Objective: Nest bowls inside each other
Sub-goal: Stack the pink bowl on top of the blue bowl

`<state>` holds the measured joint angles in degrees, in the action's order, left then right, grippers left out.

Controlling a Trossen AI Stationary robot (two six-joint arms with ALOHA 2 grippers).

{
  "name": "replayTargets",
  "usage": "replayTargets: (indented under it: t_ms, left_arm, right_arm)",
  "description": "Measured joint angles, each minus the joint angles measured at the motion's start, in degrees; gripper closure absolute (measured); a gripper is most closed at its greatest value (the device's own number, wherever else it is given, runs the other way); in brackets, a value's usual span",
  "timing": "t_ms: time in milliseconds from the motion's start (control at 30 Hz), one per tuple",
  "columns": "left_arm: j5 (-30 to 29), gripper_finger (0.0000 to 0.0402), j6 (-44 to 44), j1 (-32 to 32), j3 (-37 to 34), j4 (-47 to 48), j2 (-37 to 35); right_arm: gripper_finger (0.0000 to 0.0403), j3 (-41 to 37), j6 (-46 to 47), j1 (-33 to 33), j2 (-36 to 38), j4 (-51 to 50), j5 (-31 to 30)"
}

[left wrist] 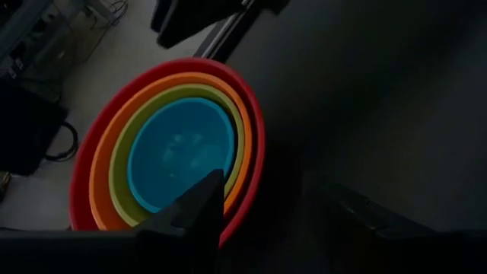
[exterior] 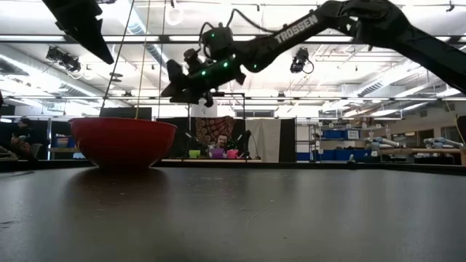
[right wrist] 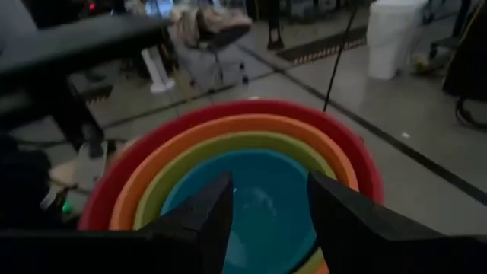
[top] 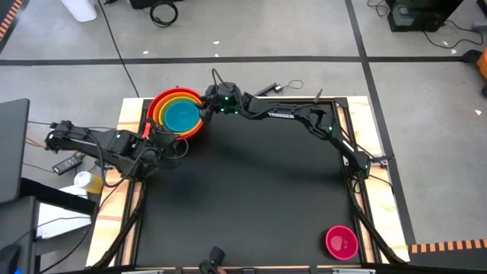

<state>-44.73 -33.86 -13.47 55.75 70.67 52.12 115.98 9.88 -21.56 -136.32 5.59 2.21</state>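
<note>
Red bowl (top: 157, 103), largest: seated on the tabletop (top: 251, 205) at its far left corner, serving as landmark and outer shell. Orange bowl (top: 162, 106), yellow-green bowl (top: 167, 112) and blue bowl (top: 182, 117) stacked inside it, each rim ringed by the next; four of five nested.

Magenta pink bowl (top: 342, 241), smallest: alone, well apart from the red bowl, at the diagonally opposite near right corner, close to that edge; not yet nested.

Right gripper (top: 204, 106): raised over the red bowl's right rim, jaws parted and holding nothing, blue bowl directly beneath between the fingers (right wrist: 199, 221). Judged: release of the blue bowl done.

Left gripper (top: 176, 146): just beside the red bowl on its near side, jaws parted, empty, one finger at the rim; probably steadying or waiting.

Open room: broad bare tabletop between red bowl and pink bowl, nothing in the way. Red bowl near the far edge; little margin there for a shove. Pink bowl likewise near its edge; approach from the inner side judged safer.
</note>
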Motion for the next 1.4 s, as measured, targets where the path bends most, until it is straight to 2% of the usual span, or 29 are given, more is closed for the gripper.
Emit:
replayTargets:
  t_ms: [100, 233, 333, 433, 667, 867, 967, 1133, 1267, 1400]
  left_arm:
    - [0.0, 0.0221, -0.65, 0.0, 0.0, -0.04, 0.25]
    - [-0.06, 0.0221, -1.33, 0.0, -1.25, -1.73, 0.43]
    - [0.57, 0.0221, -1.06, 0.02, -5.56, -5.14, 0.56]
    - [1.29, 0.0221, -0.64, 0.07, -10.98, -10.46, 0.68]
    - [1.54, 0.0221, 1.12, 0.9, -20.95, -25.86, 0.79]
    - [3.47, 0.0221, 10.98, 3.57, -24.87, -44.86, 0.76]
    - [8.4, 0.0221, 19.55, 5.72, -28.11, -59.47, 1.21]
    - [23.33, 0.0221, 30.56, 10.76, -31.15, -78.67, 5.55]
    - [30.59, 0.0221, 34.34, 13.69, -31.14, -87.48, 10.5]
    - [37.87, 0.0221, 34.72, 15.44, -31.12, -95.95, 15.85]
  right_arm:
    - [0.0227, 0.0, -1.64, 0.0, 2.23, -6.19, 0.83]
    - [0.0227, 0.0, -4.93, -0.2, 5.25, -19.36, -0.83]
    - [0.0227, -0.14, -7.49, -0.61, 7.51, -28.53, -1.17]
    - [0.0227, -2.58, -8.42, -0.96, 10.28, -33.08, -1.17]
    - [0.0228, -19.77, -7.7, -0.89, 23.26, -33.25, -2.86]
    - [0.0228, -36.81, -7.68, 0.41, 37.97, -38.69, -4.04]
    - [0.0228, -42.97, -3.4, 1.94, 44.32, -42.44, -3.71]
    - [0.0228, -50.31, 2.72, 5.95, 52.87, -50.36, -4.11]
    - [0.0228, -53.78, 8.47, 10.71, 57.29, -61.37, -2.12]
    - [0.0228, -57.19, 14.24, 16.98, 59.99, -67.3, 1.42]
